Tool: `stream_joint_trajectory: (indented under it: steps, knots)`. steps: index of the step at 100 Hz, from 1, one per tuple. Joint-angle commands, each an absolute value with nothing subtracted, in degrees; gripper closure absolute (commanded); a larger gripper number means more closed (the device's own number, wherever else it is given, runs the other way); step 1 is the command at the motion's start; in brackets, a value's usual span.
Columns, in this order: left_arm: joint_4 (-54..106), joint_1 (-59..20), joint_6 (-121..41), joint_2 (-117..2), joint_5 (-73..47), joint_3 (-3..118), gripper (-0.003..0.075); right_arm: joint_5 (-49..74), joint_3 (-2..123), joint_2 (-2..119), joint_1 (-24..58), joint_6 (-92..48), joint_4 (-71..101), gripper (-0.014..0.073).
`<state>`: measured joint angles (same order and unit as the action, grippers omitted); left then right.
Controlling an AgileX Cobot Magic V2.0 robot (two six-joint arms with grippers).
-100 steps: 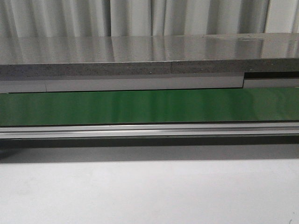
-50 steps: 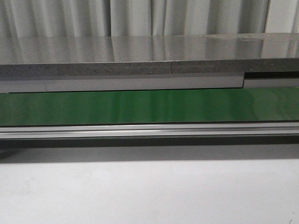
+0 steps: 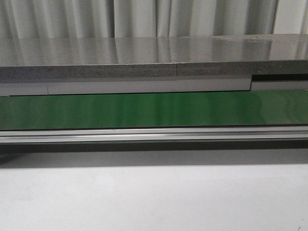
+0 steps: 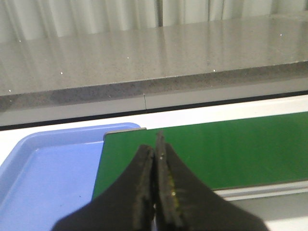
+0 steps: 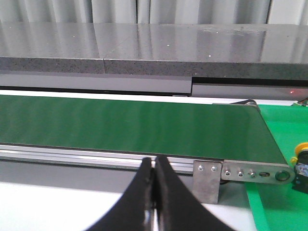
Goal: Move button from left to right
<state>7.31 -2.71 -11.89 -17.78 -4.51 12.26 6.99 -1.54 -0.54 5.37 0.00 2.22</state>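
— Where's the button point(image 5: 301, 153)?

— Already at the far right, I'd say: its yellow cap sits on the green tray point(image 5: 284, 202) just past the belt's point(image 3: 154, 109) end bracket.

— Both arms?

— My left end effector point(image 4: 155, 159) and right end effector point(image 5: 154, 168) are clenched, grasping nothing, parked near the belt; blue tray point(image 4: 43, 178) sits left.

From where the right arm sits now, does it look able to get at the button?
Probably yes. In the right wrist view the button sits at the frame's edge on the green surface past the conveyor end, nothing between. The right tool is shut and must open first.
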Motion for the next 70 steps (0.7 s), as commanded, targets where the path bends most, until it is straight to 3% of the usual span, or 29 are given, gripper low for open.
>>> stream_joint_trajectory:
  steps: [1, 70]
  knots:
    - [5.1, -3.2, -11.8, -18.0, 1.4, 13.4, 0.0739, 2.2, -0.5, -1.5, 5.6, 0.0, 2.2, 0.0662]
    - [-3.4, 1.9, 1.7, 2.1, 2.9, -1.3, 0.0739, 2.2, -0.5, -1.5, 5.6, 0.0, 2.2, 0.0662]
